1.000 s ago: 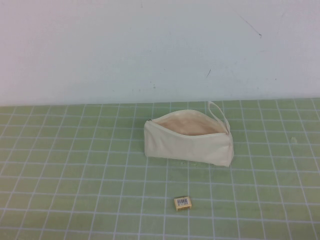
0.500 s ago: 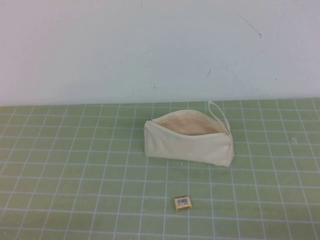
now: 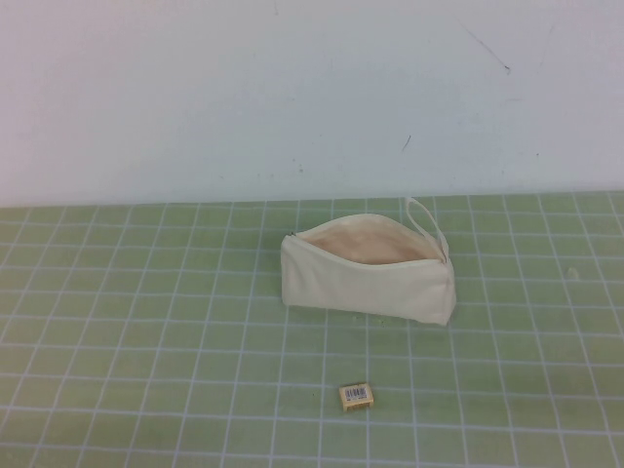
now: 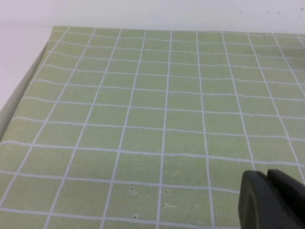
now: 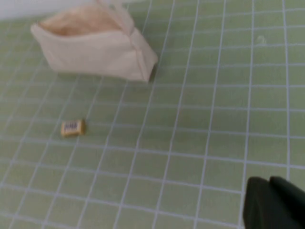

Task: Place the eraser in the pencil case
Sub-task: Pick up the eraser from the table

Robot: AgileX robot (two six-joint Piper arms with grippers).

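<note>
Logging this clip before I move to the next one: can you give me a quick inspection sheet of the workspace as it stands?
Surface: green mat with a white grid, a few dark specks in the left wrist view.
Job's things: eraser lies flat on the mat, label up, on the robot's side of the pencil case and apart from it; the case is unzipped, its mouth gaping, with a small loop at its right end.
Clutter: nothing seen.
Hands: left hand over bare mat, holding nothing; right hand over the mat, away from both things, holding nothing; neither shows in the high view.
Cables: nothing seen.
Surroundings: plain white wall with faint marks.
</note>
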